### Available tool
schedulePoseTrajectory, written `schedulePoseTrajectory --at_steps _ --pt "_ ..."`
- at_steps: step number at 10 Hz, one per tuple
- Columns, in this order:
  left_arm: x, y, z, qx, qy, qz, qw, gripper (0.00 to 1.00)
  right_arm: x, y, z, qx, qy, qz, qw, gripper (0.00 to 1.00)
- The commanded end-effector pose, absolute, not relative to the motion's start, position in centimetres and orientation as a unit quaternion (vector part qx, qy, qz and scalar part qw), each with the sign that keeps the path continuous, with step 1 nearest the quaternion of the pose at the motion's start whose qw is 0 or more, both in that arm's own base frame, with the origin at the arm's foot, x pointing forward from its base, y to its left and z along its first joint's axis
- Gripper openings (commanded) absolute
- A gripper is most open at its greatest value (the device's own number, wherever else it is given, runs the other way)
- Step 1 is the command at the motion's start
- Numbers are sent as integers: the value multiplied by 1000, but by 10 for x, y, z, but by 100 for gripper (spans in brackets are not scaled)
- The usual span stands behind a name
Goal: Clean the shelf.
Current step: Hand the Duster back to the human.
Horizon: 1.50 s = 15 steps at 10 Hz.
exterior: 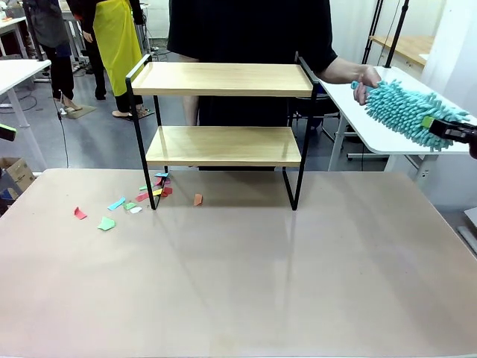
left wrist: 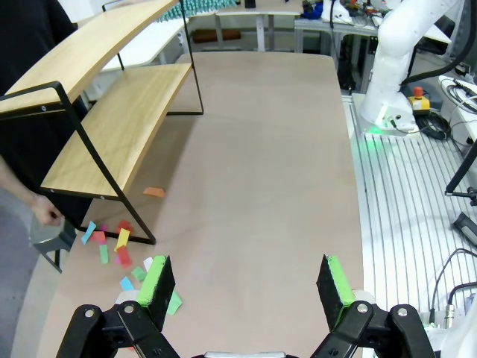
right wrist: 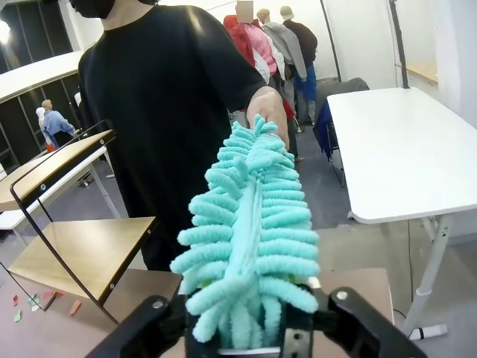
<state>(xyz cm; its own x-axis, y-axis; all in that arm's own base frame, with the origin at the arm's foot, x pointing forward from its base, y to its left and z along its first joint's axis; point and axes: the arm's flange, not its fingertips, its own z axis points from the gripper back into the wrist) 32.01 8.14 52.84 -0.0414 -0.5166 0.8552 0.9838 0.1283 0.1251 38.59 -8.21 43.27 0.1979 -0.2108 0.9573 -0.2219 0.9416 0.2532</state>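
At the left of the table we see coloured paper scraps strewn near the left legs of the shelf, which stands at the table's far edge with both boards bare. Our left gripper hangs wide open above the table, holding nothing. Far right, a person's hand grips the tip of a teal duster, whose other end sits between the jaws of our right gripper; whether they clamp it we cannot tell, so this looks like a handover.
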Motion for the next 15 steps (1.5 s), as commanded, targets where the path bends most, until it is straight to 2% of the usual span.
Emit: schedulePoseTrajectory --at_steps 1,2,5,7,10,12,13,15 --pt "321 80 532 -291 -419 -591 624 100 384 -86 449 170 -626 2 761 77" --pt "321 80 532 -291 -419 -591 624 100 380 -89 460 194 -625 1 756 100" --pt "321 80 532 -291 -419 -591 624 100 362 -113 524 249 -663 -28 706 100" --pt "321 80 532 -291 -419 -591 624 100 351 -143 566 280 -700 -91 650 100" --pt "321 80 532 -291 -419 -591 624 100 341 -200 590 322 -728 -181 578 100" --pt "321 80 532 -291 -419 -591 624 100 337 -217 590 351 -721 -196 564 100" --pt "321 80 532 -291 -419 -591 624 100 328 -208 595 309 -727 -181 586 100" --pt "321 80 532 -291 -419 -591 624 100 328 -208 595 309 -727 -181 586 100"
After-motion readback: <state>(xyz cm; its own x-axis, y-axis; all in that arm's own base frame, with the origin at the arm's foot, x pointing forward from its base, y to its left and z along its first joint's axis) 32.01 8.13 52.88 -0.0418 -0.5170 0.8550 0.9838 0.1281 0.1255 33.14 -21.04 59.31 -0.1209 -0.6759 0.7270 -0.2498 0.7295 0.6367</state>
